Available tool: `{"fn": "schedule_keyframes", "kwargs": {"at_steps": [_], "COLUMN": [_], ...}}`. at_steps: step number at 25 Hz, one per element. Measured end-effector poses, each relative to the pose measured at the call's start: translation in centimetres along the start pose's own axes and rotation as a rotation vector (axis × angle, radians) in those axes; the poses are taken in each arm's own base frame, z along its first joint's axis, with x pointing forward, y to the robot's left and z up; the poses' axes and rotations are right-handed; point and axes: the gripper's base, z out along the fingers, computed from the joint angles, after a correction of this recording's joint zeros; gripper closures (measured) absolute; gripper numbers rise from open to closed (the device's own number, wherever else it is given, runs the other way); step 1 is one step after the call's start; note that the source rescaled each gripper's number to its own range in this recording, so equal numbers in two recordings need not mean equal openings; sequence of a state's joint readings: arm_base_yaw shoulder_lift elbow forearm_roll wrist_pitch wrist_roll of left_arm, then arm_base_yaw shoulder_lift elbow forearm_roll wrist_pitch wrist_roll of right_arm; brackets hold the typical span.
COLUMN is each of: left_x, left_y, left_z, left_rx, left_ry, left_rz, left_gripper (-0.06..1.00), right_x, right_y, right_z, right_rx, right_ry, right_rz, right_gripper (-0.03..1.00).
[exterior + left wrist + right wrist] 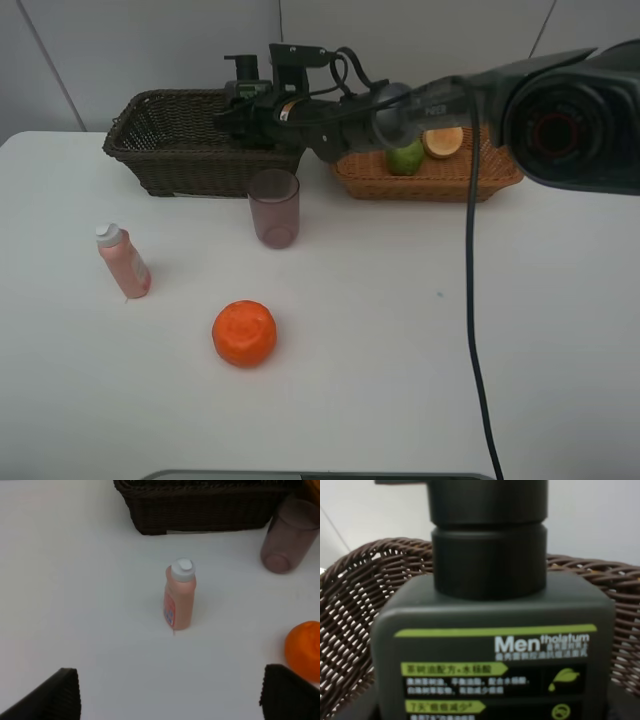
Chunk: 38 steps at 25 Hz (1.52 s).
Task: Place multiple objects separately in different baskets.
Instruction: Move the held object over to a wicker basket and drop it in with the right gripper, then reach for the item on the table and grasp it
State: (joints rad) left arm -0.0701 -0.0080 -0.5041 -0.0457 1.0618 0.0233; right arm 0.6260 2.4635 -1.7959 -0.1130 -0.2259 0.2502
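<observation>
My right gripper (262, 105) reaches across from the right and is shut on the dark pump bottle (241, 72), holding it upright over the right end of the dark brown basket (180, 150). The bottle (495, 645) fills the right wrist view, with the basket's rim (350, 595) behind it. On the table stand the pinkish cup (274, 208) and the pink white-capped bottle (123, 261); the orange (244, 333) lies nearer the front. The tan basket (440, 185) holds the lime (405, 158) and the red-yellow fruit (443, 142). My left gripper (170, 680) hangs open above the table, short of the pink bottle (180, 600).
In the left wrist view the dark basket (200, 510) lies beyond the pink bottle, the cup (287, 540) off to one side and the orange (304, 650) close to one finger (285, 690). The right arm's black cable (472, 300) hangs across the table's right half.
</observation>
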Motion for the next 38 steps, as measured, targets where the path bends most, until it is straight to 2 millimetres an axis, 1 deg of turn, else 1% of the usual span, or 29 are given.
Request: {"fn": "schedule_keyframes", "kwargs": {"at_steps": [7, 8, 11, 12, 15, 17, 21, 25, 28, 30, 34, 38], "left_x": [0.0, 0.0, 0.0, 0.0, 0.0, 0.0, 0.0, 0.0, 0.0, 0.0, 0.0, 0.0], "left_y": [0.0, 0.0, 0.0, 0.0, 0.0, 0.0, 0.0, 0.0, 0.0, 0.0, 0.0, 0.0], "left_z": [0.0, 0.0, 0.0, 0.0, 0.0, 0.0, 0.0, 0.0, 0.0, 0.0, 0.0, 0.0], "left_rx": [0.000, 0.000, 0.000, 0.000, 0.000, 0.000, 0.000, 0.000, 0.000, 0.000, 0.000, 0.000], "left_ry": [0.000, 0.000, 0.000, 0.000, 0.000, 0.000, 0.000, 0.000, 0.000, 0.000, 0.000, 0.000], "left_rz": [0.000, 0.000, 0.000, 0.000, 0.000, 0.000, 0.000, 0.000, 0.000, 0.000, 0.000, 0.000], "left_gripper": [0.03, 0.03, 0.03, 0.03, 0.03, 0.03, 0.03, 0.03, 0.03, 0.03, 0.03, 0.03], "right_x": [0.0, 0.0, -0.1, -0.2, -0.3, -0.6, -1.9, -4.5, -6.4, -7.7, -9.4, -10.1], "right_y": [-0.1, -0.1, 0.0, 0.0, 0.0, 0.0, 0.0, 0.3, 0.5, 0.7, 0.8, 0.8], "right_z": [0.0, 0.0, 0.0, 0.0, -0.1, -0.3, -1.3, -3.2, -4.8, -6.0, -8.4, -10.7], "right_rx": [0.001, 0.001, 0.000, -0.003, 0.000, 0.006, 0.029, 0.054, 0.073, 0.085, 0.118, 0.158], "right_ry": [0.000, 0.000, -0.006, -0.016, -0.007, 0.008, 0.077, 0.137, 0.184, 0.212, 0.311, 0.444], "right_rz": [0.000, 0.000, 0.000, 0.004, 0.001, 0.001, 0.001, 0.000, 0.001, 0.002, 0.004, 0.009], "right_gripper": [0.74, 0.70, 0.52, 0.48, 0.45, 0.44, 0.44, 0.43, 0.32, 0.29, 0.28, 0.28]}}
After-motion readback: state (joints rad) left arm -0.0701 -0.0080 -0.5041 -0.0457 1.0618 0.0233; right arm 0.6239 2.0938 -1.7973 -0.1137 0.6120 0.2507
